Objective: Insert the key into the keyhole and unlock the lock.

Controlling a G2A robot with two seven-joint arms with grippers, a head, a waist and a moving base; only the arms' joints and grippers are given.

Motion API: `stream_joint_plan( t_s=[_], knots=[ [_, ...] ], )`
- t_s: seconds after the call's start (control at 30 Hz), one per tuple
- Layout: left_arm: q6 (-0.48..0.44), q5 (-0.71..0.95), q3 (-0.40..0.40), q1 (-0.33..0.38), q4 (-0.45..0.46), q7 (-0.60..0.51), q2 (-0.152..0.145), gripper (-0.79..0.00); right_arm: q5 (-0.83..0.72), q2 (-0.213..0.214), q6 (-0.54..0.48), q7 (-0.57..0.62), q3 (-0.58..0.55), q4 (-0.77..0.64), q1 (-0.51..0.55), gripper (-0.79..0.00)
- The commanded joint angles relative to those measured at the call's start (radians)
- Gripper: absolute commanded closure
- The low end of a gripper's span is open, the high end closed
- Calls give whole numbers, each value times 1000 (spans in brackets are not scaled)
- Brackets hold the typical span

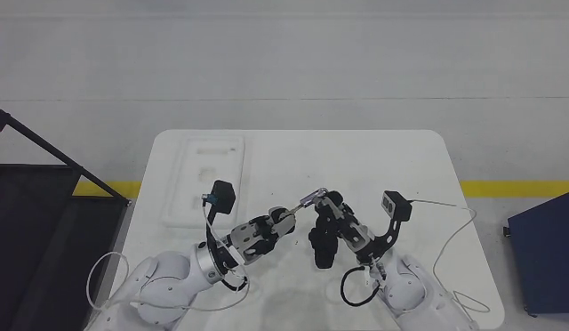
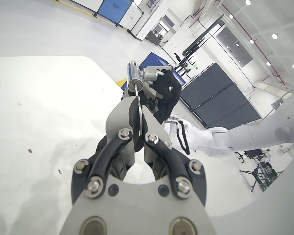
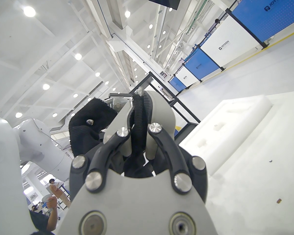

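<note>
Above the table's near middle, my left gripper [image 1: 286,215] [image 2: 138,103] is shut on a flat silver key [image 2: 140,113]. The key's blade sits in the keyhole at the end face of a silver padlock [image 2: 135,77] [image 1: 312,197]. My right gripper [image 1: 325,205] [image 3: 134,103] is shut on the padlock's black fabric sleeve from the other side. The sleeve also appears in the left wrist view as black fabric [image 2: 167,88] behind the lock. In the right wrist view a metal part of the padlock [image 3: 118,101] shows between the pads. Both arms hold the lock and key off the table.
A white foam tray [image 1: 203,178] [image 3: 225,128] with shaped recesses lies at the table's far left. The white table [image 1: 391,171] carries a few small dark specks [image 2: 30,150]. A black frame stands off the table's left edge.
</note>
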State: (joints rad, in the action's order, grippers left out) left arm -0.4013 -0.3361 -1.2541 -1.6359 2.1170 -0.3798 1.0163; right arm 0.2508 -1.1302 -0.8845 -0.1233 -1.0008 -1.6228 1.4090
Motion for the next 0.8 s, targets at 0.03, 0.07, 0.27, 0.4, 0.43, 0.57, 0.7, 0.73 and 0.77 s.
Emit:
stream_joint_plan(
  t_s=[0.03,0.07,0.27,0.4,0.43,0.57,0.7,0.73,0.77],
  knots=[
    [-2,-6,-17,-23,19,1,-2,0,0,0,0,0,0,0,0,0],
    [-4,-7,-24,-32,24,-2,-3,0,0,0,0,0,0,0,0,0],
    [-19,13,-67,-69,30,-34,-10,0,0,0,0,0,0,0,0,0],
    [-26,25,-82,-79,27,-61,-13,0,0,0,0,0,0,0,0,0],
    [-27,28,-84,-81,25,-64,-13,0,0,0,0,0,0,0,0,0],
    [-29,36,-88,-83,24,-63,-13,0,0,0,0,0,0,0,0,0],
    [-30,37,-87,-81,23,-61,-13,0,0,0,0,0,0,0,0,0],
    [-30,37,-87,-81,23,-60,-13,0,0,0,0,0,0,0,0,0],
    [-30,38,-87,-81,23,-59,-12,0,0,0,0,0,0,0,0,0]
  ],
)
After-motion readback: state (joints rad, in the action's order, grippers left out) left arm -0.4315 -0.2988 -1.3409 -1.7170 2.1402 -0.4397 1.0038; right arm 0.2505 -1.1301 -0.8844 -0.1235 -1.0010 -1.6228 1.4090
